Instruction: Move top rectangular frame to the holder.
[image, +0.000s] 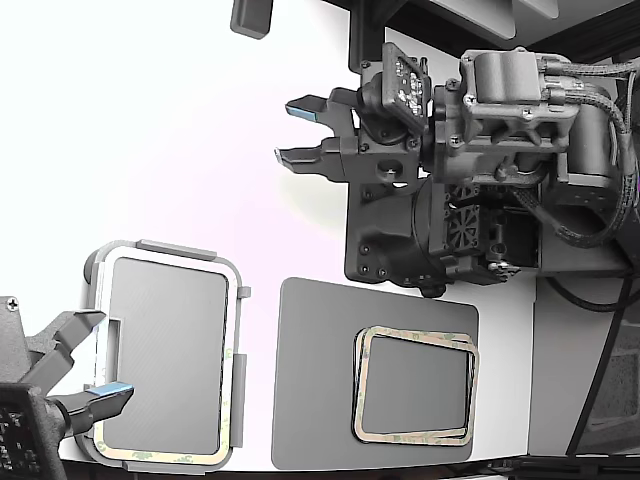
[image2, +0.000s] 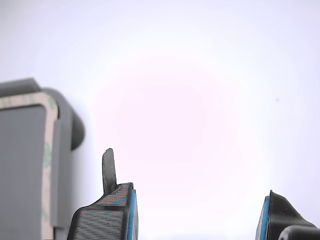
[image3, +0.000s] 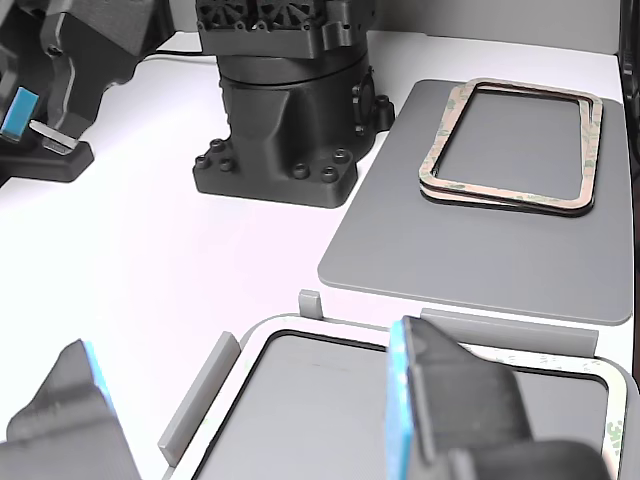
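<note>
Beside the holder (image2: 62, 150) edge, over bare white table (image2: 200, 100), the tool (image2: 197, 215) hangs — jaws spread, empty.

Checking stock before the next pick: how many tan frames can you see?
At least 3: one seated in the holder, frame; two or more stacked on the dark mat, stack, maybe hiding more.

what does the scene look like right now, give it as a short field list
holder: light grey tabbed plate at the exterior view's left, a tan frame already seated inside its tabs
frame stack: tan frames stacked on the dark grey mat, exterior view's right
end effector: the wrist view's end effector, jaws apart, nothing between them, beside the holder's corner
second arm: dark base and gripper at the top of the exterior view, jaws apart, holding nothing
table: white surface
</note>
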